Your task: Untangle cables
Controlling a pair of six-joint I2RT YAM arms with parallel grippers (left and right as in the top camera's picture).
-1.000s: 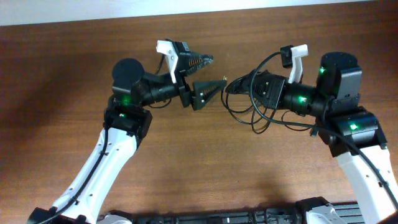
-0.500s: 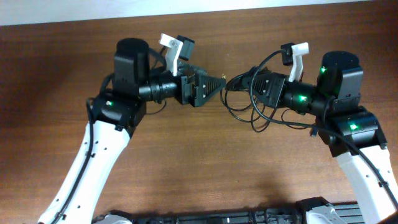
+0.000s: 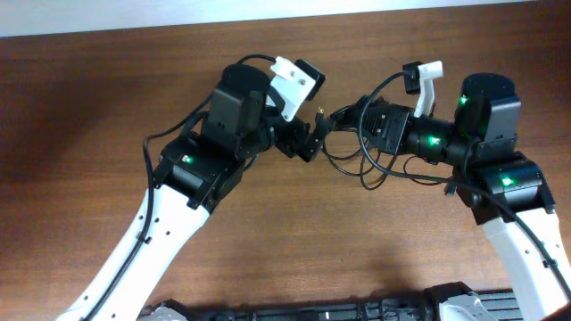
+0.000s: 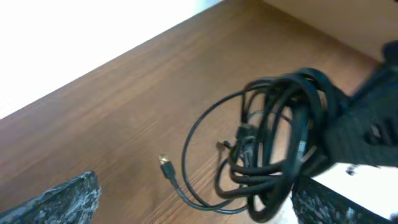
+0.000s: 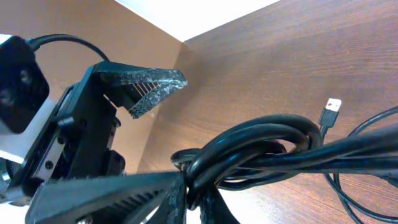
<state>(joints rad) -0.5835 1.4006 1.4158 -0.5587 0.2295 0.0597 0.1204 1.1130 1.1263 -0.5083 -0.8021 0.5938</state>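
Cables [image 3: 364, 159], thin and black, were gathered in a loose coil near the middle of the brown bench [image 3: 80, 98], a little to the right and toward the far side. The right gripper [image 3: 350, 118] had its fingers closed on the far part of this bundle. In the right wrist view several strands ran together out of the pinched fingers. The other loops spread out below the grip toward the near side. From above I could not tell whether they rested on the wood or hung just over it.

The left gripper [image 3: 312, 134] stood just left of the bundle and pointed at it. Its fingers were spread wide and held nothing. In the left wrist view the two fingertips sat at the bottom corners, with the coil beyond them and to the right.

One loose end with a small gold plug [image 4: 165, 163] stuck out in the air left of the coil. A flat silver plug [image 5: 331, 111] hung in the air beside the strands in the right wrist view.
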